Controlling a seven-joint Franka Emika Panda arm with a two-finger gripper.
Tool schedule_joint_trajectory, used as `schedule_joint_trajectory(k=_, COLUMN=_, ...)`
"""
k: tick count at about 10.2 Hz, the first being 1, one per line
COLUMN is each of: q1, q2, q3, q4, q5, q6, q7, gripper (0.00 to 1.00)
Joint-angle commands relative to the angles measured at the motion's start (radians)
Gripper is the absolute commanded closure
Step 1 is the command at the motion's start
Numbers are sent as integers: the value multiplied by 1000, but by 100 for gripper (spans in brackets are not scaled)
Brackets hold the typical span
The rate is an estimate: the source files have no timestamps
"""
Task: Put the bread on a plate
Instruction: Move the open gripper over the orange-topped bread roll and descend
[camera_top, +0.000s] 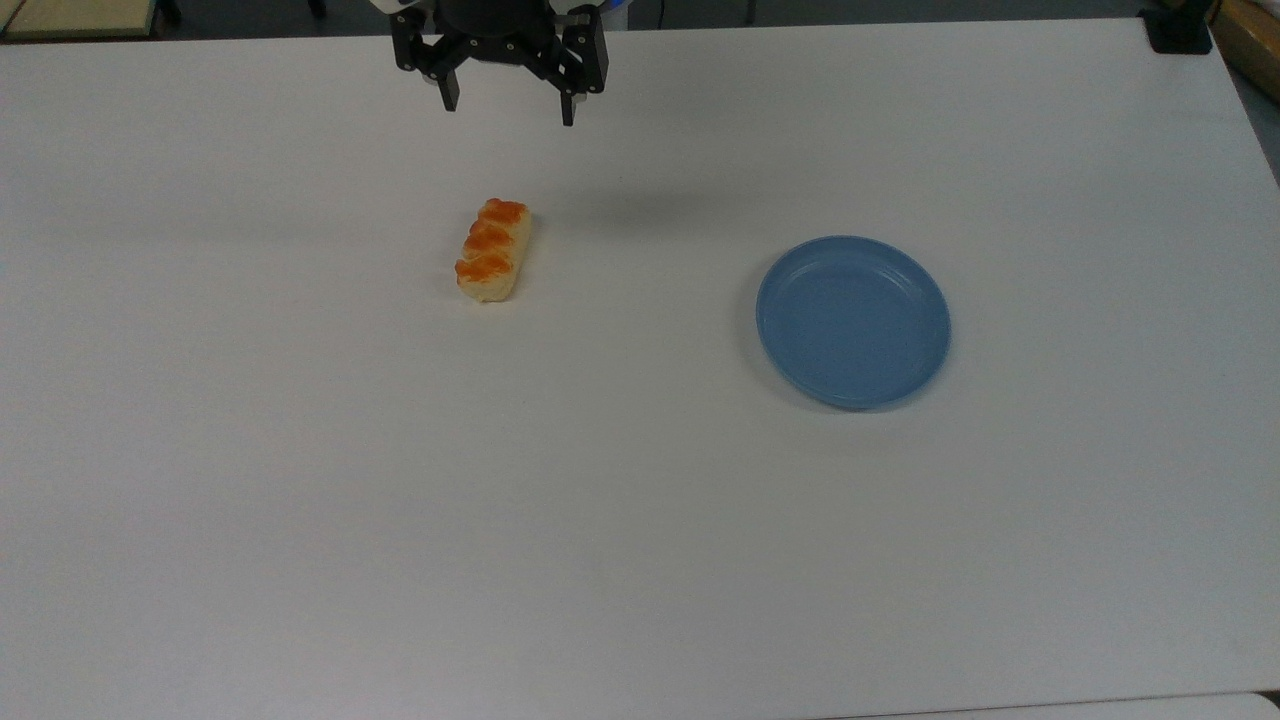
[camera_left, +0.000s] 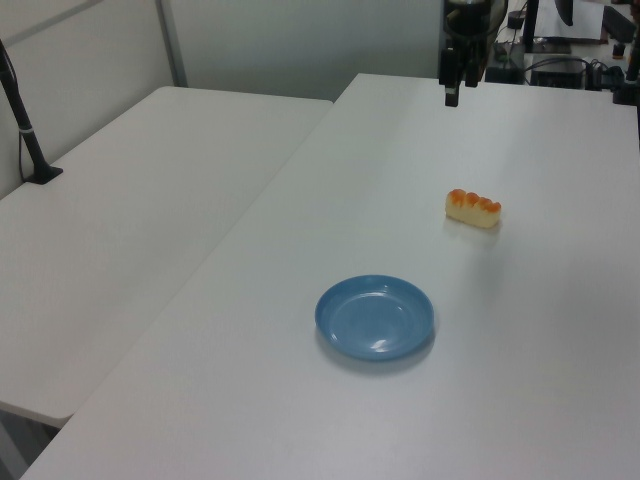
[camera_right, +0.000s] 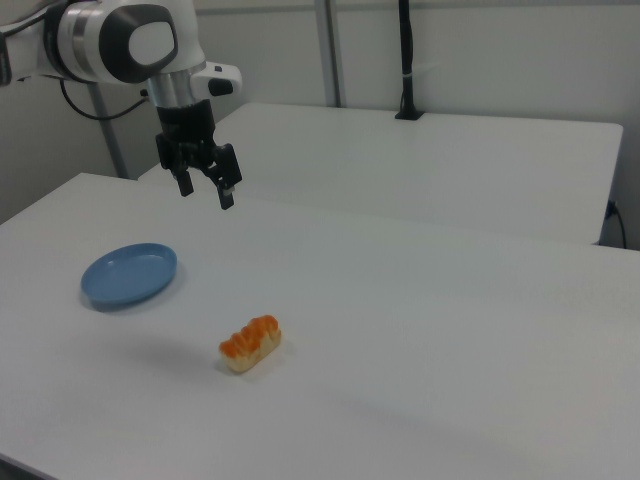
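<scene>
The plate (camera_top: 852, 322) and bread (camera_top: 492, 250) lie well apart; the hand (camera_top: 508, 105), top cropped, hangs released.

The top view's upper edge cuts off the end effector (camera_top: 508, 105) above its fingers.

bread (camera_top: 491, 251): pale yellow, orange-brown bumps | plate (camera_top: 852, 321): plain blue | table (camera_top: 400, 500): white | pincer (camera_top: 508, 107): black
</scene>
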Motion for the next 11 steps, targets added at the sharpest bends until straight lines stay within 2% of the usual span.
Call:
schedule_joint_trajectory(k=1, q1=-11, q2=-26, q3=-9, q4=-12, q5=-7, q6=-10, q7=1, gripper=0)
schedule_joint_trajectory(k=7, q1=-12, q2=-24, q3=-9, q4=-21, q5=-5, q6=-17, q7=-33, gripper=0)
schedule_joint_trajectory(k=11, q1=-26, q2=-3, q3=-7, q4=-113, q5=-5, q6=-13, q7=-117, gripper=0)
